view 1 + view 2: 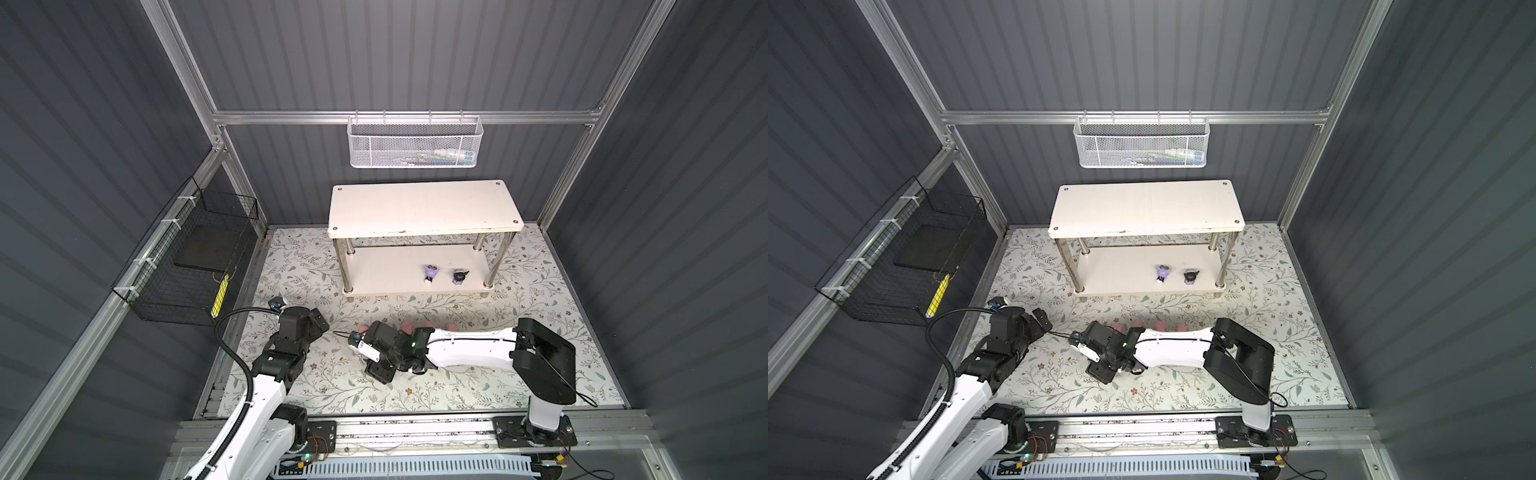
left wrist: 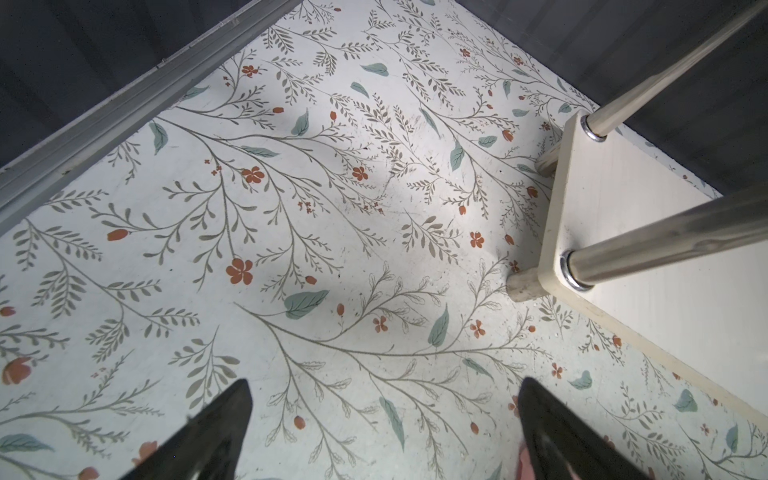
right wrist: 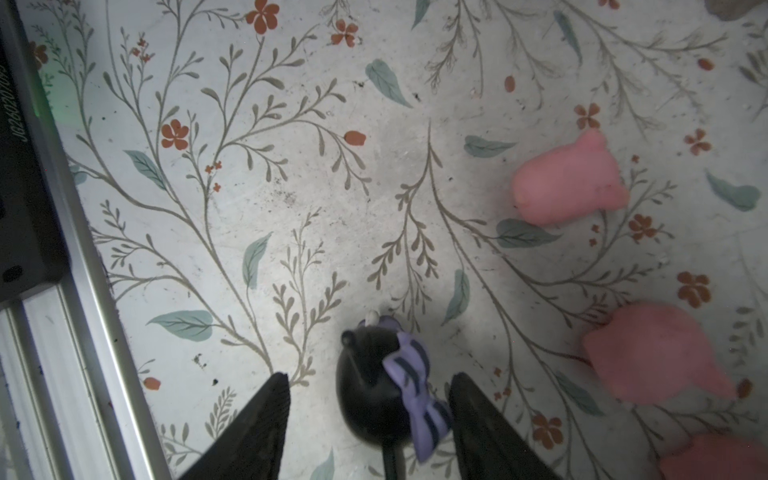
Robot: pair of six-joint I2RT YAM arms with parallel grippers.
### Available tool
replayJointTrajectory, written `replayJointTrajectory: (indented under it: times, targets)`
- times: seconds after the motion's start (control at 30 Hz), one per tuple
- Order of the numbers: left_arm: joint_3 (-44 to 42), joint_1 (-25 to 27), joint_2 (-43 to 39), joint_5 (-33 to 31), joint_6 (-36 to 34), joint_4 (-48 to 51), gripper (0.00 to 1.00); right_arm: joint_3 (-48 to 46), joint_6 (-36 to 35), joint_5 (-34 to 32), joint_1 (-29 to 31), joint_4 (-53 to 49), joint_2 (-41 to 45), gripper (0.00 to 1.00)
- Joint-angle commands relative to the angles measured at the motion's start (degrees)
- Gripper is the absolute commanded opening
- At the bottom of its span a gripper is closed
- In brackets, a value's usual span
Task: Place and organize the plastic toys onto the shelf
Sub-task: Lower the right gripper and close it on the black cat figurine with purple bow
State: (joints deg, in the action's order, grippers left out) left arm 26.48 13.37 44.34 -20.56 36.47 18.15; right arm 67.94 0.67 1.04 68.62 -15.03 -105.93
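Right wrist view is showing the right gripper [image 3: 369, 376] with its jaws partly spread around the black-and-lavender toy [image 3: 374, 390], which is lying on the floral mat [image 3: 249, 187]. One finger [image 3: 486, 432] is sitting against the toy's striped lavender part. The other finger [image 3: 257, 428] is standing off from the black body with a strip of mat showing between them, so the toy is flanked but not clamped. Three pink toys [image 3: 569, 183] are lying on the mat just beyond the gripper, apart from it.

In both top views the right arm is reaching across to the middle of the mat. The pink toys [image 1: 430, 323] [image 1: 1159, 324] are peeking out in a row along its far side, partly hidden by it, between the arm and the shelf [image 1: 424, 208].

The shelf is standing at the far side of the mat. On its lower tier, towards the right, one lavender toy [image 1: 431, 273] and a black-and-lavender toy [image 1: 459, 275] are sitting side by side, not touching.

The left gripper [image 2: 385, 385] is hanging spread wide above the mat at the left, near the shelf's left end.

The white mesh basket [image 1: 415, 145] is hanging from the far rail and holding some coloured items too blurred to name. The black wire basket [image 1: 187, 257] is hanging on the left wall, holding a dark slab [image 1: 203, 249] and a yellow strip [image 1: 220, 295].
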Motion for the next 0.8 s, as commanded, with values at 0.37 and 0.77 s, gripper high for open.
replayJointTrajectory:
  times: [0.37,0.77]
  targets:
    - [-0.11,0.1,1.19,-0.71,-0.61,-1.89,1.0,1.33,-0.58,-1.04,0.03,-0.78,-1.79,0.5]
    - [-0.55,0.08,1.55,-0.74,-0.52,-2.32,1.0,0.3,-1.41,-1.57,-0.1,0.03,-0.8,0.35]
